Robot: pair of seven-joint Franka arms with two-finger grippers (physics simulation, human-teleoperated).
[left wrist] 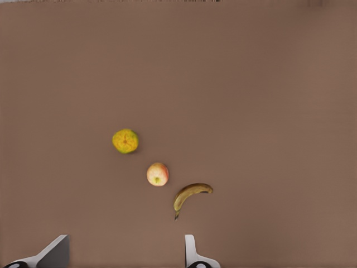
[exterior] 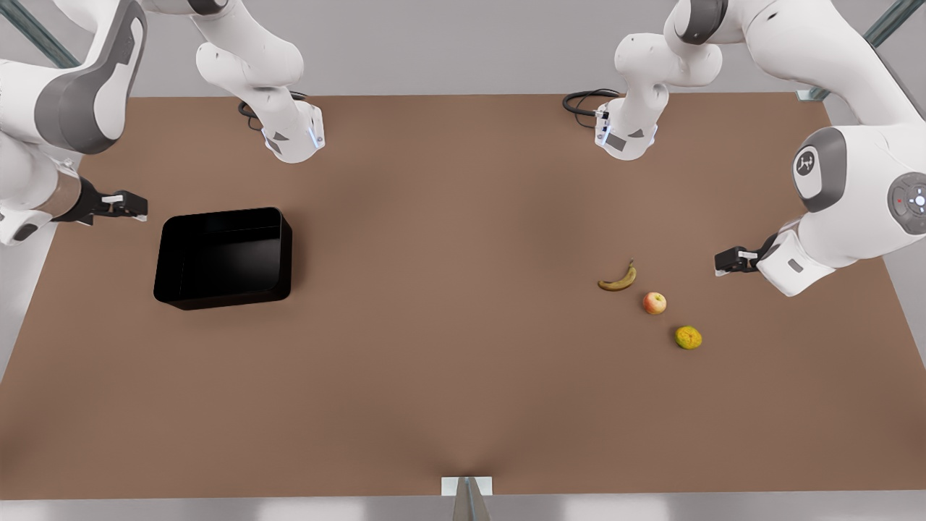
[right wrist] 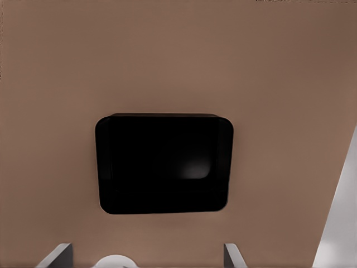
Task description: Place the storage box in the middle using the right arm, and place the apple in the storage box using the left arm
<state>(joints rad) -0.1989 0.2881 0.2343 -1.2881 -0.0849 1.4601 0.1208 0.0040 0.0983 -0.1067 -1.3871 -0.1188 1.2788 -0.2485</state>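
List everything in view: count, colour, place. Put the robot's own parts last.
storage box: one, glossy black, empty, on the table toward the front view's left.
apple: one, red and yellow, on the table toward the front view's right, between the two other fruits.
banana: one, brownish yellow, just beside the apple, nearer the far edge.
bumpy fruit: one, yellow-green, just beside the apple, nearer the near edge.
table: one, brown, under everything.
right gripper: one, black with pale fingertips, open, above the table by the storage box, holding nothing.
left gripper: one, black with pale fingertips, open, above the table by the fruits, holding nothing.
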